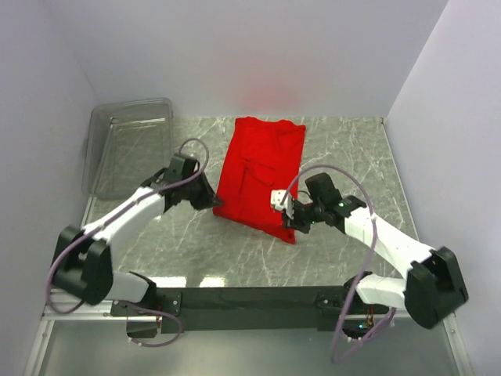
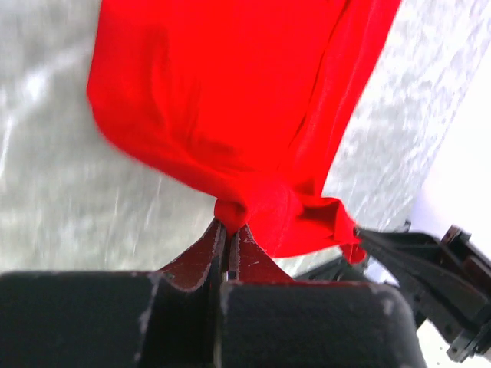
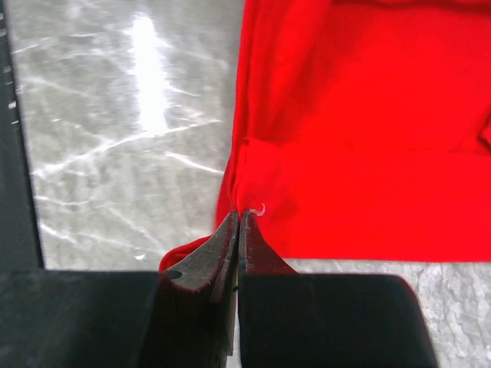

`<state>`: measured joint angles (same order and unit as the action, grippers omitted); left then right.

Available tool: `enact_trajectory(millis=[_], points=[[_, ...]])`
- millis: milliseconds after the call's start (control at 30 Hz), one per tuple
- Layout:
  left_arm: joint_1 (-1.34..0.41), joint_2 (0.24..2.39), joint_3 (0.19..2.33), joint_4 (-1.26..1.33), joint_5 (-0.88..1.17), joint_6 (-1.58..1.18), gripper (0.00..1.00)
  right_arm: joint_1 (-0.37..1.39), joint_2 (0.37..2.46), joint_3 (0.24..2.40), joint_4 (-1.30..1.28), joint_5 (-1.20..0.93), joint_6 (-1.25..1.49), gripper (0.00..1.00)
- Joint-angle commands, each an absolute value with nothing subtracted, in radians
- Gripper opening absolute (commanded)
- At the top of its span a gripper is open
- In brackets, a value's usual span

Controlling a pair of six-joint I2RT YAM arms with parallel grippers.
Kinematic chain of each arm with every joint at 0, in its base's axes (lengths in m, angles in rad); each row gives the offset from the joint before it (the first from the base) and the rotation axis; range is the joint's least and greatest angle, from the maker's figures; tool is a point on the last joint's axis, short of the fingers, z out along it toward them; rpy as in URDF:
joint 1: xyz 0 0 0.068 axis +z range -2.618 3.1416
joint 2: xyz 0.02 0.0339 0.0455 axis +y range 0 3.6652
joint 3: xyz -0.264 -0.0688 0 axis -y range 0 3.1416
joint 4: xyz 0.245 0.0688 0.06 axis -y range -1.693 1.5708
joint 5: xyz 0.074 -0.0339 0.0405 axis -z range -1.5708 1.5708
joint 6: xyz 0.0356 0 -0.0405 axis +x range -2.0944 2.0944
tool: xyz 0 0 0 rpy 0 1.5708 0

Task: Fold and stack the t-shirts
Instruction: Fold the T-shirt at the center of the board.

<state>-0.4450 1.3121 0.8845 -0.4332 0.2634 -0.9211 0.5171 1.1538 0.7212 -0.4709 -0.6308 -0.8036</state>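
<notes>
Now, shirt [image 1: 261, 172]: red, folded, centre of the worktop [image 1: 344, 157]
Left pincer [image 2: 229, 234]: clenched on the shirt's lower-left corner
Right pincer [image 3: 238, 226]: clenched on its lower-right edge

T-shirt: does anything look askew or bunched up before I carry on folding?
The red t-shirt lies slanted across the table, and its near-left corner is bunched into a wad in the shut left gripper. The right gripper pinches the other near corner flatter. No damage visible.
</notes>
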Motion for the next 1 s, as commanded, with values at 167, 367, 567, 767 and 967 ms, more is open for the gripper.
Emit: enact_trajectory(millis=[167, 367, 567, 767, 967], points=[[-0.402, 1.640, 1.163, -0.394, 0.339, -0.801, 0.00, 0.397, 1.367, 0.888, -0.436, -0.703, -0.795, 0.00], [-0.371, 1.749, 1.267, -0.408, 0.319, -0.778, 0.00, 0.338, 1.497, 1.000, -0.433, -0.698, -0.778, 0.00], [-0.364, 1.819, 1.341, -0.419, 0.318, -0.765, 0.00, 0.313, 1.618, 1.097, -0.440, -0.675, -0.795, 0.00], [-0.350, 1.877, 1.400, -0.423, 0.318, -0.770, 0.00, 0.296, 1.696, 1.163, -0.449, -0.658, -0.802, 0.00], [-0.344, 1.930, 1.466, -0.442, 0.314, -0.761, 0.01, 0.285, 1.732, 1.212, -0.428, -0.623, -0.766, 0.00]])
